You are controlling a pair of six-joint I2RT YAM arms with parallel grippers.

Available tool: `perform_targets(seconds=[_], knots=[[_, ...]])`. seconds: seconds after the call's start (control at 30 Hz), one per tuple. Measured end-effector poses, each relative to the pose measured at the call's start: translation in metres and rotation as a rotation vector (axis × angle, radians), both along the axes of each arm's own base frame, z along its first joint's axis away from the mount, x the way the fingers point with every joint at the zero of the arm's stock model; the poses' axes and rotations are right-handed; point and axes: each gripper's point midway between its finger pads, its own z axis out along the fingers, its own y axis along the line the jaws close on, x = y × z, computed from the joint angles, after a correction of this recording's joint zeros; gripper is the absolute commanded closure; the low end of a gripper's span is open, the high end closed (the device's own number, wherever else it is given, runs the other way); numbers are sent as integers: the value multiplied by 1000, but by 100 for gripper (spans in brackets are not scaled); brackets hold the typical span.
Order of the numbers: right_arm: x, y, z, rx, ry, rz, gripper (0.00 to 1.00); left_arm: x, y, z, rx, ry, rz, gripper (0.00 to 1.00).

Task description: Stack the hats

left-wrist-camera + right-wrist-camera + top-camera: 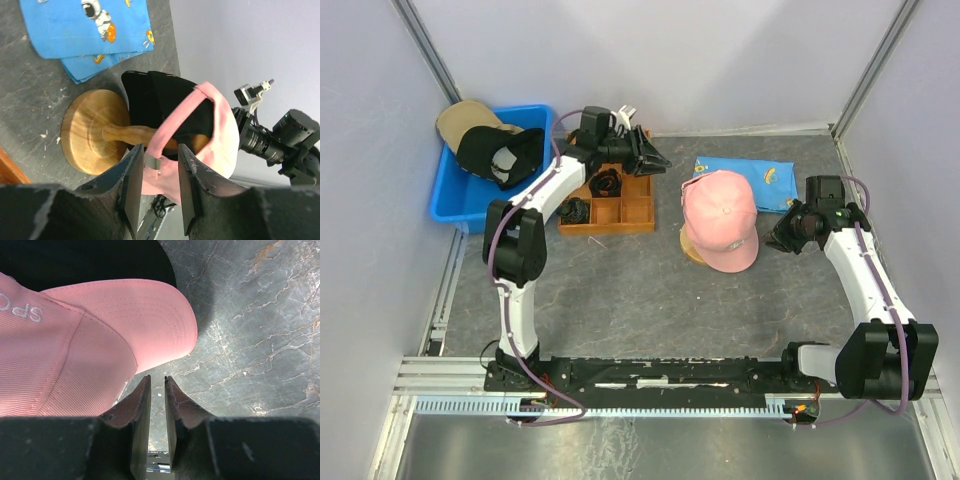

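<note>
A pink cap (720,215) sits on top of a black cap (150,95) on a wooden stand (90,130) at mid-table. It also shows in the left wrist view (220,135) and the right wrist view (75,340). A tan cap (460,118) and a second black cap (495,155) lie in the blue bin (445,205). My left gripper (658,160) is open and empty just behind the pink cap; its back strap shows between my jaws (159,146). My right gripper (782,238) is nearly shut and empty (156,377), low beside the pink brim.
A wooden divided tray (630,212) with small black coiled bundles (607,183) stands under the left arm. A folded blue cartoon-print cloth (745,180) lies behind the stand. Grey walls close in the back and sides.
</note>
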Motion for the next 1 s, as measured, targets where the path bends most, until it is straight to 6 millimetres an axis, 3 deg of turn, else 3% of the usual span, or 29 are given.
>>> perform_targets(seconds=[0.13, 0.23, 0.63, 1.0], knots=[[-2, 0, -1, -1, 6, 4, 75, -8, -14, 24, 38, -81, -61, 59], [-3, 0, -1, -1, 10, 9, 75, -14, -20, 30, 64, -109, -87, 59], [-7, 2, 3, 8, 4, 15, 74, -17, -21, -19, 240, -50, -99, 59], [-10, 2, 4, 9, 8, 20, 73, -26, -35, -18, 269, -72, -128, 59]])
